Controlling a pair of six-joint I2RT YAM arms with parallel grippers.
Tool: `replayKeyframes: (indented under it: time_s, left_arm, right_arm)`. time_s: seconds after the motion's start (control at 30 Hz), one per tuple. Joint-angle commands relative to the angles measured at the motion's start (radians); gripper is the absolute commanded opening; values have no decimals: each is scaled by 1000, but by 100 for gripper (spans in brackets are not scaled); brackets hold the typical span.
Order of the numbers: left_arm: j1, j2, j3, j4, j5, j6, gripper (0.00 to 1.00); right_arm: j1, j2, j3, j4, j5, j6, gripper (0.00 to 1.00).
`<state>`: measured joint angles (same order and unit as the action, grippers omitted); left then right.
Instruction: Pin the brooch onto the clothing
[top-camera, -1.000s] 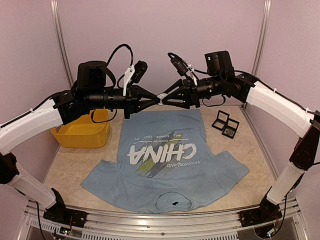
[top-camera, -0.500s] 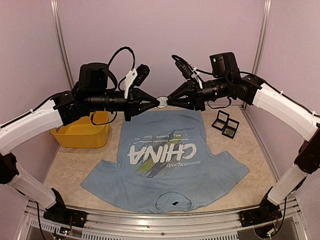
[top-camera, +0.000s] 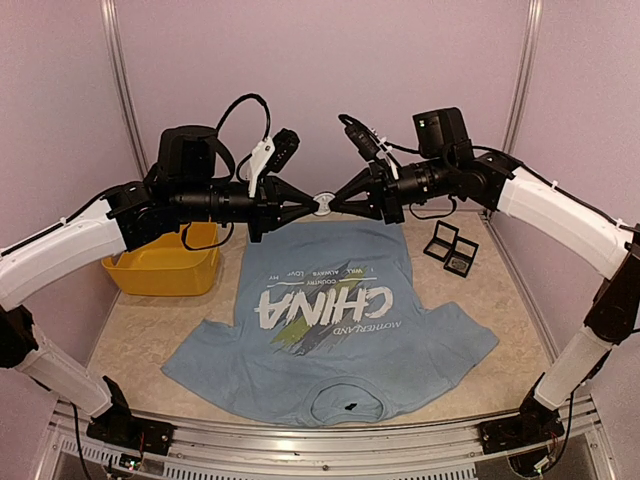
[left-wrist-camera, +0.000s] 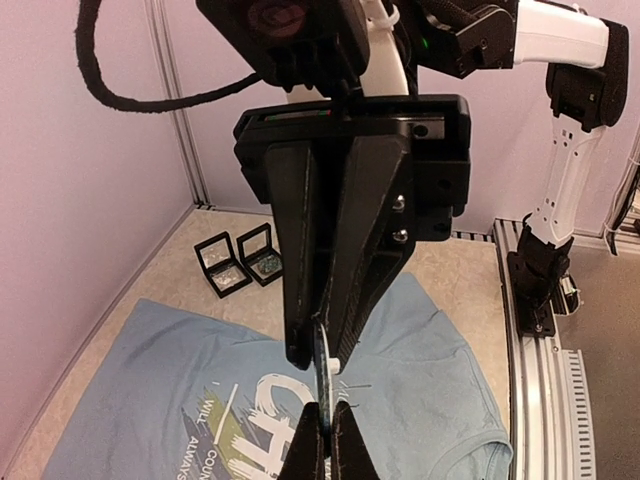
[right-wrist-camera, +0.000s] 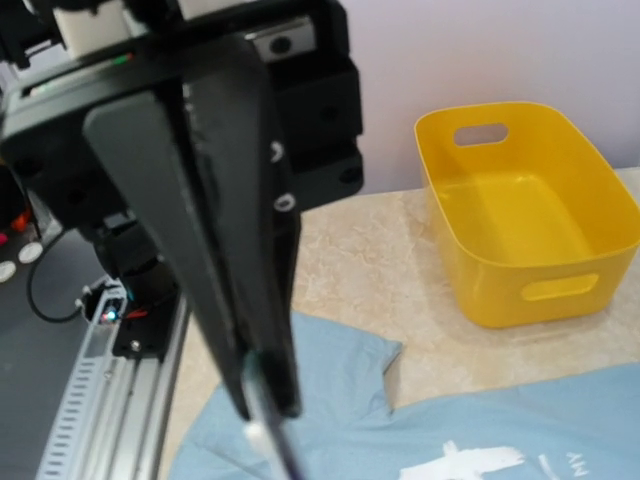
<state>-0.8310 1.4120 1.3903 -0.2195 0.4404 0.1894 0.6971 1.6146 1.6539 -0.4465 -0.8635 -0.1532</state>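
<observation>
The light blue "CHINA" T-shirt (top-camera: 330, 350) lies flat on the table, collar toward the arms; it also shows in the left wrist view (left-wrist-camera: 430, 370) and the right wrist view (right-wrist-camera: 330, 400). The brooch (top-camera: 323, 203), a small round disc with a white back, hangs high above the shirt's hem. My left gripper (top-camera: 312, 205) is shut on its edge (left-wrist-camera: 328, 375). My right gripper (top-camera: 342, 203) faces it tip to tip, and its fingers (left-wrist-camera: 300, 330) close on the disc's other edge. In the right wrist view I see the brooch (right-wrist-camera: 262, 435) at the left gripper's tip (right-wrist-camera: 262, 400); my own right fingers are out of frame.
A yellow bin (top-camera: 165, 265) stands at the back left, left of the shirt. Two small black display boxes (top-camera: 452, 250) sit at the back right. A small dark mark (top-camera: 352, 407) lies inside the collar. Purple walls enclose the table.
The two gripper tips have stayed together at the brooch. The right wrist has turned a little and its tip has eased slightly to the right. The shirt has not moved.
</observation>
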Motion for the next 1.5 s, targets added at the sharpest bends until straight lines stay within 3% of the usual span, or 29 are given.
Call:
replayKeyframes:
  time_s: [0.0,0.23,0.37,0.53,0.73,0.83,0.9,1.03,1.23,1.47]
  left_arm:
    - [-3,10,30,-22,25,16,0]
    - [0,40,33,-39,52,15,0]
    - [0,60,42,-50,75,15,0]
    - [1,64,49,-55,77,21,0]
    - [3,67,46,-42,48,3,0]
    - [19,75,26,-10,-46,-56,50]
    - [45,85,-6,4,-134,-111,60]
    - [104,108,-129,-5,-277,-257,60]
    - [131,160,-410,18,-378,-432,56]
    - [175,221,-593,-23,-500,-614,53]
  right_arm:
    - [-3,5,7,24,-16,16,3]
    - [-3,-11,-16,52,-33,15,0]
    - [-2,-10,-21,49,-13,23,9]
    - [-3,-12,-30,50,-5,24,0]
    - [-3,-21,-53,44,-1,19,0]
    - [-25,-40,-123,75,78,55,0]
    - [-66,-59,-219,116,196,117,0]
    - [-131,-97,-469,215,361,295,0]
    - [-148,-122,-777,344,503,448,0]
    - [-195,-106,-940,431,541,523,0]
